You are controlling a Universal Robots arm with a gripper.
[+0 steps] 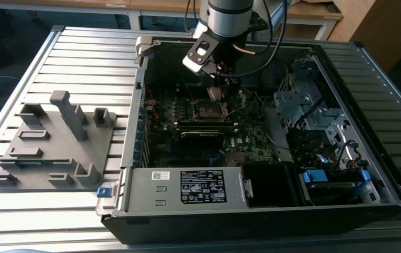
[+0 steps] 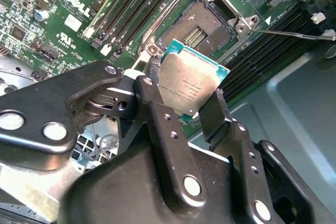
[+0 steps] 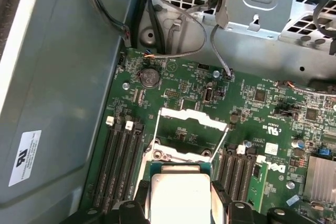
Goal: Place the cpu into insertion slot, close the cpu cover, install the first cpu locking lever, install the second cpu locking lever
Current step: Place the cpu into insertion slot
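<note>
My gripper (image 2: 182, 88) is shut on the cpu (image 2: 195, 80), a flat square chip with a dull silver top and a green rim. One finger presses on each side edge. In the first wrist view the cpu (image 3: 178, 195) hangs just above the open insertion slot (image 3: 181, 157), not touching it. The slot's bare contact field (image 2: 202, 27) is uncovered. The cpu cover (image 3: 191, 117), a shiny silver frame, is swung up and open behind the slot. A thin locking lever (image 2: 294, 33) sticks out, unlatched. In the exterior view the gripper (image 1: 214, 92) hovers over the socket (image 1: 211, 109) inside the computer case.
Black memory slots (image 3: 118, 161) flank the socket on both sides. A metal drive cage (image 1: 305, 105) and loose cables (image 3: 173, 51) stand nearby, with the power supply (image 1: 186, 187) at the case front. A grey fixture plate (image 1: 52, 142) lies at the exterior view's left.
</note>
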